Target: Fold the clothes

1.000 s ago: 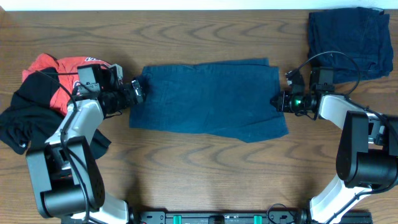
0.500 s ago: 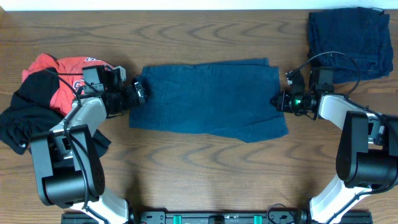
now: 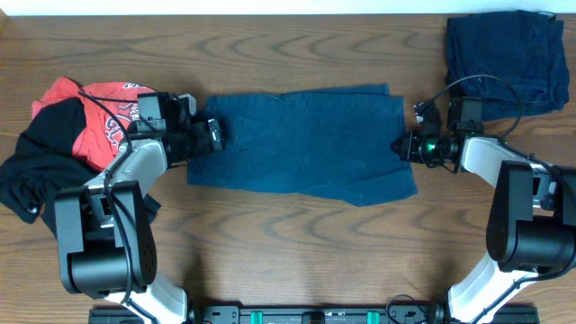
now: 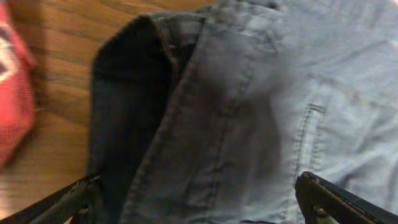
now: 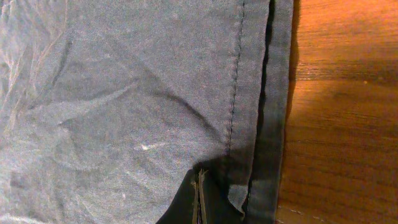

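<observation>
The dark blue denim shorts (image 3: 301,144) lie spread flat in the middle of the table. My left gripper (image 3: 213,137) hovers over their left edge. In the left wrist view its fingers (image 4: 199,205) are wide open, with a seamed hem of the shorts (image 4: 205,124) between them. My right gripper (image 3: 402,147) is at the shorts' right edge. In the right wrist view its fingers (image 5: 200,199) are shut together on the cloth (image 5: 124,99) just inside the stitched hem, with creases running to the tips.
A red white-lettered T-shirt (image 3: 81,117) and a black garment (image 3: 36,175) lie heaped at the left; the red shirt also shows in the left wrist view (image 4: 12,93). Folded navy denim (image 3: 506,58) lies at the back right corner. Bare wood table (image 3: 297,243) runs along the front.
My left gripper has moved right, from just off the shorts' left edge to over it. The right gripper and the shorts have not moved.
</observation>
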`<control>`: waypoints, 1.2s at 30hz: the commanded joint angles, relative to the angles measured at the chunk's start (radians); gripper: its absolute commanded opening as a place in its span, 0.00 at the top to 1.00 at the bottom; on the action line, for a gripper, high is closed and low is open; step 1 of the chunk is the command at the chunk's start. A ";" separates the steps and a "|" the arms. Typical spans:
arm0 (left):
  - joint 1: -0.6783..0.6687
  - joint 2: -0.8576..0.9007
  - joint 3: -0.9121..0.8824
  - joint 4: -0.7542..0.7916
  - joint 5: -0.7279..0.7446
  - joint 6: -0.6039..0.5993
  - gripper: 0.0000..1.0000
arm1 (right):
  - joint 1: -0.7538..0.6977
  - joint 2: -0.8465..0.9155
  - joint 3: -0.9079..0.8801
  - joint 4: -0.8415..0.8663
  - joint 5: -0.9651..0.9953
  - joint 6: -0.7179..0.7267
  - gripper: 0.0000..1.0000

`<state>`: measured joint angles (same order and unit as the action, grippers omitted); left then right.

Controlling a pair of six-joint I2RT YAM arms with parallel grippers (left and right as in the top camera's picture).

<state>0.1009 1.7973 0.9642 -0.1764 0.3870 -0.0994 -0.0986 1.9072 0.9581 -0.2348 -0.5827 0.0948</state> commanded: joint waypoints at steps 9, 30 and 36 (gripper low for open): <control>-0.006 0.014 0.002 -0.005 -0.184 0.027 0.11 | 0.008 0.022 -0.007 -0.004 0.052 0.005 0.99; -0.034 0.066 0.002 -0.029 -0.134 0.003 0.94 | 0.008 0.022 -0.007 -0.005 0.051 0.006 0.99; -0.014 -0.104 0.003 -0.129 -0.138 -0.011 0.94 | 0.020 0.022 -0.007 -0.005 0.015 0.006 0.99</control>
<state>0.0685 1.7844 0.9794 -0.2798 0.2695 -0.0933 -0.0959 1.9072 0.9581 -0.2344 -0.5865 0.0952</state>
